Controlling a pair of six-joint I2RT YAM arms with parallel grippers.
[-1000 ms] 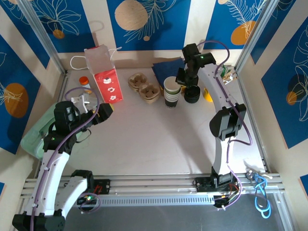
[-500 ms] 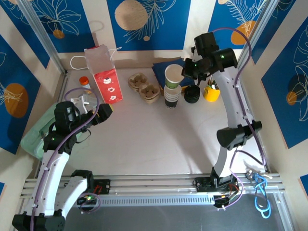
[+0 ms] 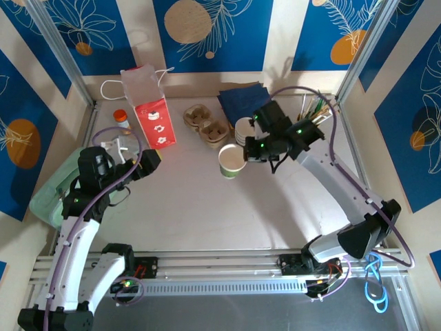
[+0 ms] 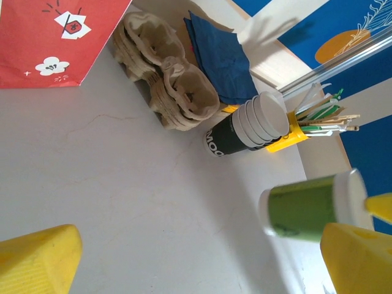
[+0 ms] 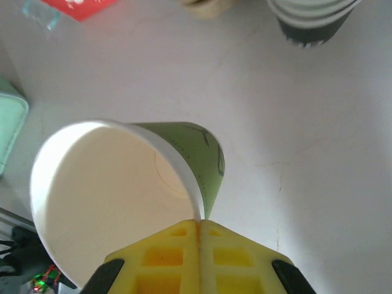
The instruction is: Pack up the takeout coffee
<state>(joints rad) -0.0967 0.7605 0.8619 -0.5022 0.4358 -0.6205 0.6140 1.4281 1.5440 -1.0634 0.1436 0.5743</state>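
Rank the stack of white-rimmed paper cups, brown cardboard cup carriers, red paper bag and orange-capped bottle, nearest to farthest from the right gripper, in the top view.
1. Stack of white-rimmed paper cups, just beyond the right gripper.
2. Brown cardboard cup carriers, back left.
3. Red paper bag, farther left.
4. Orange-capped bottle, far left.

The takeout coffee cup is paper, matt white inside, with a smooth green printed outer wall. The right pincer is yellow plastic moulded with a grid of recesses. The bench is smooth, matt and off-white with faint hairline marks; at its far side the cup carriers are rough, fibrous tan pulp, the napkins matt dark blue, and the red bag smooth paper.
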